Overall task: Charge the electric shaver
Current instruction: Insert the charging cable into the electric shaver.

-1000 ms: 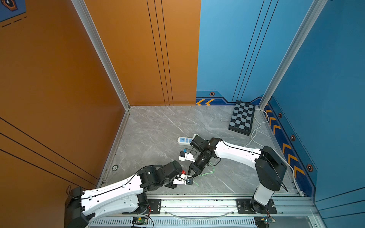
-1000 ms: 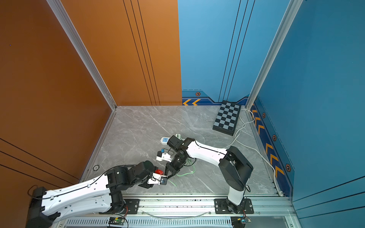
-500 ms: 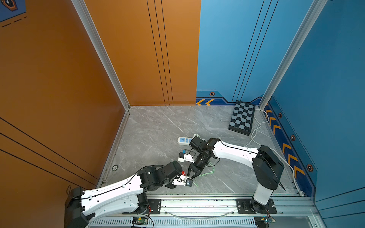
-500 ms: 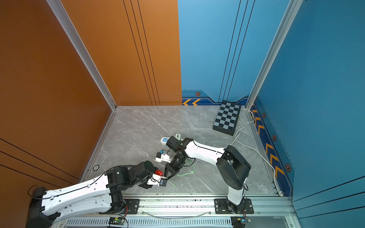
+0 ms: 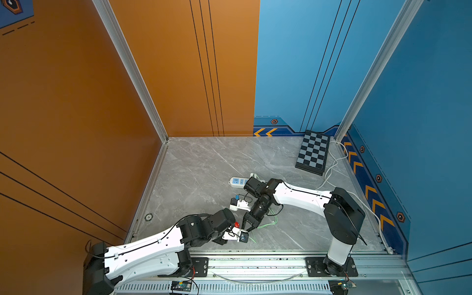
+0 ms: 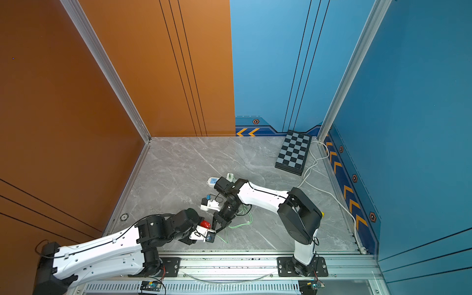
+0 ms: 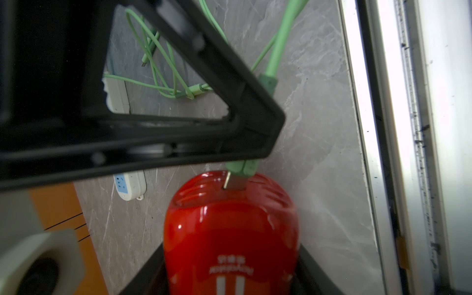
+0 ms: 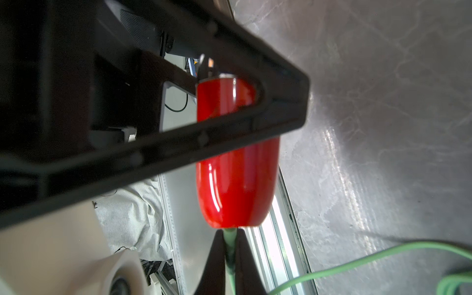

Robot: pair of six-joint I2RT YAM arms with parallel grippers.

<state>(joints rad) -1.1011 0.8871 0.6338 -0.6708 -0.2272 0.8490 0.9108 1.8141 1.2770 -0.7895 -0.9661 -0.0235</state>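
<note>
The electric shaver (image 7: pixel 231 229) is a glossy red capsule, and my left gripper (image 7: pixel 229 268) is shut on its body, rounded end pointing outward. In both top views it shows as a red spot (image 5: pixel 237 224) (image 6: pixel 205 224) between the two arms near the front rail. My right gripper (image 8: pixel 229 235) is shut on the plug of a green cable (image 8: pixel 357 260). The plug (image 7: pixel 241 168) meets the shaver's rounded end (image 8: pixel 236 178), and its metal tip sits tilted at the port. How deep it sits I cannot tell.
The green cable's slack (image 5: pixel 268 224) lies coiled on the grey marble floor under the right arm. A white power strip (image 5: pixel 237 181) with a white charger (image 5: pixel 252 175) on it lies behind. A checkerboard (image 5: pixel 314 150) and a white cord (image 5: pixel 332 166) are at the back right.
The right arm has shifted slightly left, toward the shaver. Both grips are unchanged.
</note>
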